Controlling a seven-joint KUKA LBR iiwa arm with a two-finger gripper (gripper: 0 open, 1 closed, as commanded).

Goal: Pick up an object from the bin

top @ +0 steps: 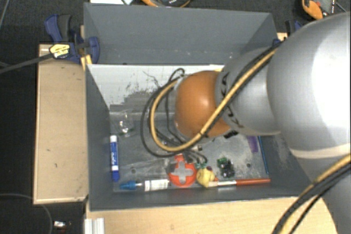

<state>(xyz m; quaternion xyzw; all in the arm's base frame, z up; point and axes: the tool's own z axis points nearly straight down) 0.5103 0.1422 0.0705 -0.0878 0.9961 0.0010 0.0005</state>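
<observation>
In the grey metal bin (pixel 98 134), by its near wall, we see a red-and-white round thing (pixel 181 171) just below the arm's orange cover (pixel 197 104) (the tool's state we cannot tell), likely light, stiff and best pinched across its rim.

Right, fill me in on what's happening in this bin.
A KUKA arm reaches into the grey metal bin from the right, its orange wrist cover low over the bin's near side. Just below the cover lie a red round piece with a white cross, a small yellow thing and a green-and-black bit. A blue marker lies off to the left. Nothing can be seen lifted yet.
</observation>
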